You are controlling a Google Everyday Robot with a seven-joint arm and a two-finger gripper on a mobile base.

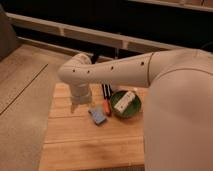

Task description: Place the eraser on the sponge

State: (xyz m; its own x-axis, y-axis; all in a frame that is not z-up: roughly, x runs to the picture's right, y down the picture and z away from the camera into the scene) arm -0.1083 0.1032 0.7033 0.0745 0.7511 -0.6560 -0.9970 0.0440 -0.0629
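The blue sponge [98, 116] lies flat on the wooden table [75, 145], just left of the green bowl [135, 111]. A white oblong block [125, 101] rests inside the bowl; I cannot tell whether it is the eraser. My white arm reaches in from the right, bends at the elbow and points down. The gripper [75, 105] hangs well above the table's left part, a short way left of the sponge and apart from it.
A small orange thing [107, 107] lies between the sponge and the bowl. Dark, thin objects [105, 90] sit behind it. The table's left edge drops to a grey floor [22, 100]. A dark wall with a pale rail [90, 35] runs behind.
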